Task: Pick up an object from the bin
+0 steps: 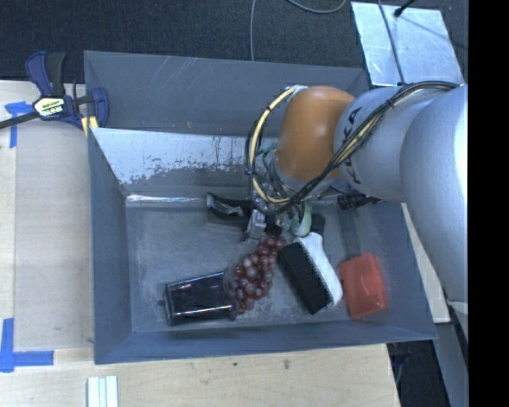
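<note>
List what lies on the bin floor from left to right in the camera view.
Black rectangular case → bunch of dark red grapes → black-and-white brush → red block.

Dark floor (199, 24) beyond, pale tabletop (48, 238) left

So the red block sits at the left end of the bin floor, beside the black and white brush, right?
Not the left: the camera view shows the red block at the right end of the bin floor, beside the black and white brush.
</note>
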Tool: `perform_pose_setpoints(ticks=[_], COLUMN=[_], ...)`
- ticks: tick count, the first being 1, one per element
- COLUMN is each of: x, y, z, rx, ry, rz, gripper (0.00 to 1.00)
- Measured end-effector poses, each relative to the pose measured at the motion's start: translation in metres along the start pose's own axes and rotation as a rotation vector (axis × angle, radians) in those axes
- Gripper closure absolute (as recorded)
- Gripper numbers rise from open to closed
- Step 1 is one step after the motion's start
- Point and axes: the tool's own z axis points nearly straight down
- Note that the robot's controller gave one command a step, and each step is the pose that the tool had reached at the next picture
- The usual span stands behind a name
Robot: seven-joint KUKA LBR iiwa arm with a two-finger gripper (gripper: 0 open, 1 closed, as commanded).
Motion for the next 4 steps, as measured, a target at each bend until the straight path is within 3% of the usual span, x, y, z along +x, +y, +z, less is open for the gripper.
perform_pose_setpoints(ticks=[4], x=[0.003], y=[-0.001], z=[-0.051], rx=[0.004], ry=[0.014], rz=[0.000], gripper=[1.00])
